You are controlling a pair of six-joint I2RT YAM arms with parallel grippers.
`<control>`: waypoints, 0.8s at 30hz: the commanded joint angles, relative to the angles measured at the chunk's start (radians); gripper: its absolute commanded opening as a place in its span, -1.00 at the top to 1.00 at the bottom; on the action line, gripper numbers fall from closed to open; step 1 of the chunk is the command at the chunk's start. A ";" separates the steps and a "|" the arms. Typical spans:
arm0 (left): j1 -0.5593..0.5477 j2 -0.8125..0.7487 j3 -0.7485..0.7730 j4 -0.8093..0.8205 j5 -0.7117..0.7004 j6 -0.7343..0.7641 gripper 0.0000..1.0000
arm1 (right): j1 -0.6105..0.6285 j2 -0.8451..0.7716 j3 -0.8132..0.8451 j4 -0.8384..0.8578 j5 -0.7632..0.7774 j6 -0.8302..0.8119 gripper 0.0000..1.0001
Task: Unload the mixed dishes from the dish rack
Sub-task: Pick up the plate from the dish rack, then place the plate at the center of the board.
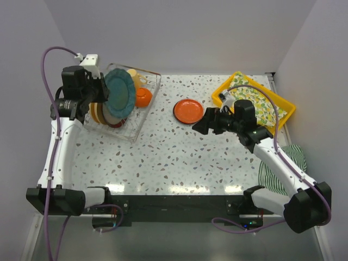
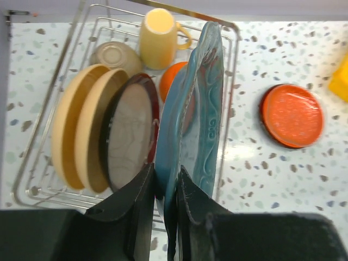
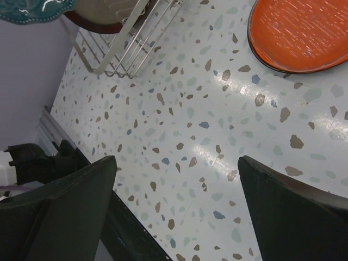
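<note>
Claw on the left arm (image 2: 166,175) is clamped on the near rim of the teal plate (image 2: 198,109), which is held up above the dish rack (image 2: 38,157). Left of that claw, tan plates (image 2: 70,130) and a dark brown plate (image 2: 128,133) stand racked; beyond it sits a cream mug (image 2: 159,38). The right claw (image 3: 175,161) hangs wide open above the counter (image 3: 179,109), with an orange plate (image 3: 299,32) lying just beyond it.

A yellow tray (image 1: 224,86) sits at the far right of the speckled table (image 1: 179,152), holding a lemon-print cloth (image 1: 266,106). A green striped cloth (image 1: 296,157) lies near the right edge.
</note>
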 commanded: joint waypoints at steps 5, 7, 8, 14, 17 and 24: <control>-0.006 -0.149 -0.187 0.368 0.422 -0.323 1.00 | 0.049 0.051 0.007 0.176 -0.074 0.132 -0.97; -0.017 -0.166 -0.241 0.447 0.467 -0.404 1.00 | 0.071 0.072 0.014 0.194 -0.068 0.154 -0.97; -0.023 -0.171 -0.290 0.470 0.502 -0.426 1.00 | 0.078 0.081 0.019 0.203 -0.063 0.163 -0.97; -0.143 -0.211 -0.429 0.587 0.500 -0.520 1.00 | 0.124 0.138 0.014 0.301 -0.054 0.263 -0.97; -0.195 -0.220 -0.478 0.623 0.489 -0.547 1.00 | 0.138 0.167 0.008 0.326 -0.037 0.307 -0.97; -0.221 -0.251 -0.591 0.794 0.550 -0.685 1.00 | 0.143 0.209 -0.022 0.409 -0.031 0.370 -0.96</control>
